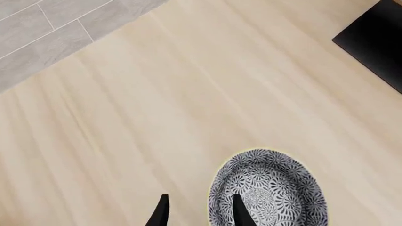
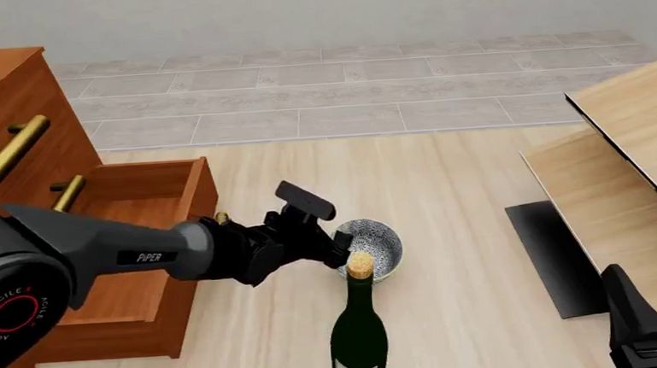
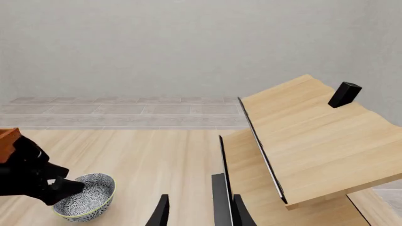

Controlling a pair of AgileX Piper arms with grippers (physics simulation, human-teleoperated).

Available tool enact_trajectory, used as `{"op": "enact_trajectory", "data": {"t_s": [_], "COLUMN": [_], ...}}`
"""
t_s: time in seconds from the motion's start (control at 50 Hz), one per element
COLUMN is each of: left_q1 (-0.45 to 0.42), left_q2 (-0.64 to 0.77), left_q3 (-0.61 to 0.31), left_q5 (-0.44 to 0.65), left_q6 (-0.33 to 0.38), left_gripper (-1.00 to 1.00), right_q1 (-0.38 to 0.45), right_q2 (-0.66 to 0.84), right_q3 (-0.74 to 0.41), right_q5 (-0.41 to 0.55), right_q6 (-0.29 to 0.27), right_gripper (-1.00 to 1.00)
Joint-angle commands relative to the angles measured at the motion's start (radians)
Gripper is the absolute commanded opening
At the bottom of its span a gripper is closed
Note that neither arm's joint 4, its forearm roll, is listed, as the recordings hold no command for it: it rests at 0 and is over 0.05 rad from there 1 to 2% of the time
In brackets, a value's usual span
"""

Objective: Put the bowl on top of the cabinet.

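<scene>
One bowl (image 2: 372, 245) sits on the light wood table (image 2: 455, 193), right behind the wine bottle (image 2: 360, 332) and well off to the right of the cabinet (image 2: 29, 151), whose drawer (image 2: 147, 204) hangs pulled out. The left gripper (image 2: 338, 250) is down at the bowl's near rim, jaws spread, one finger (image 1: 242, 212) inside the bowl and the other outside, not squeezing yet. The right gripper (image 3: 197, 212) hangs low at the right with jaws parted, holding nothing, next to the pale tilted tables (image 3: 314, 141).
</scene>
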Motion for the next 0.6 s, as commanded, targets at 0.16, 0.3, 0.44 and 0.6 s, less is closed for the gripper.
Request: {"op": "enact_trajectory", "data": {"t_s": [0.16,0.3,0.44,0.6], "left_q1": [-0.008,-0.005,-0.009,-0.010], "left_q2": [0.026,0.041,0.049,0.063], "left_q3": [-0.007,-0.016,-0.017,-0.024], "left_q5": [-0.003,-0.002,-0.005,-0.006], "left_q6": [0.004,0.009,0.010,0.011], "left_gripper": [1.00,1.00,1.00,1.00], "right_q1": [0.000,0.000,0.000,0.000], "right_q2": [0.000,0.000,0.000,0.000], "right_q3": [0.000,0.000,0.000,0.000], "right_q5": [0.000,0.000,0.000,0.000], "right_q6": [0.000,0.000,0.000,0.000], "right_gripper": [1.00,1.00,1.00,1.00]}}
